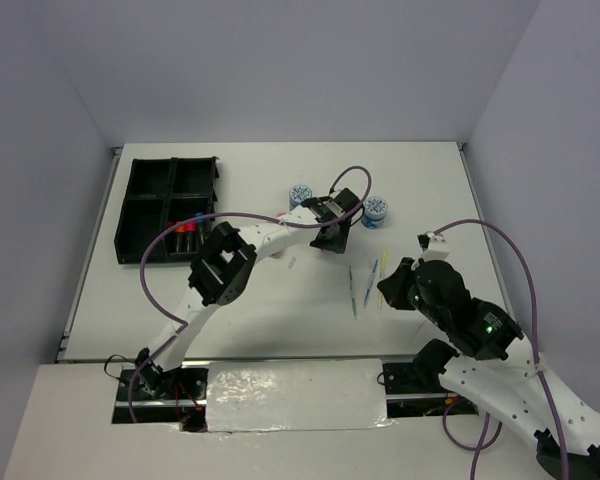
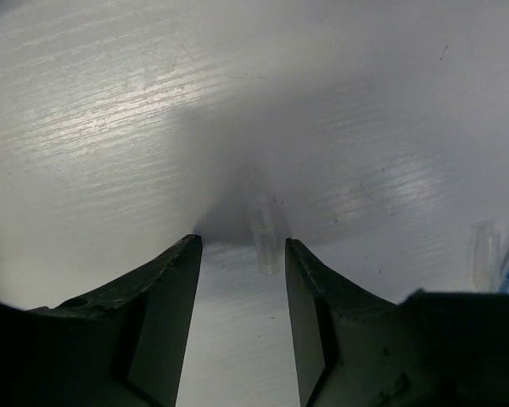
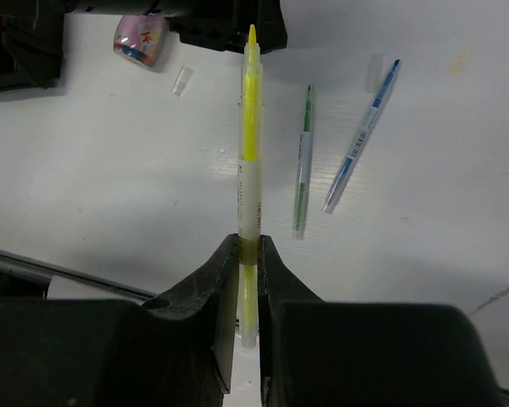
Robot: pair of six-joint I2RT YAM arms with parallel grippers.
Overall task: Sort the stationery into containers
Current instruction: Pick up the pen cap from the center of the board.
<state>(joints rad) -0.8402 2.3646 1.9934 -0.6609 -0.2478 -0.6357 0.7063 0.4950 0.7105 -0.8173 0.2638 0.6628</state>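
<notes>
My right gripper [image 3: 248,246] is shut on a thin yellow-green pen [image 3: 249,144], held well above the table; from above the pen [image 1: 383,264] pokes out ahead of that gripper [image 1: 393,287]. My left gripper [image 2: 242,246] is low over the table with its jaws open. A small clear cap [image 2: 265,246] lies just past its fingertips, nearer the right one. From above the left gripper [image 1: 330,240] sits between two round blue-white tubs [image 1: 300,193] [image 1: 376,210]. The black organiser tray [image 1: 145,170] at the far left holds markers [image 1: 185,237].
A green pen [image 3: 303,161] and a blue pen [image 3: 360,140] lie on the table beside the held one. A pink tube [image 3: 142,38] and a second clear cap [image 3: 181,81] lie near the left gripper. Purple cables arc over both arms.
</notes>
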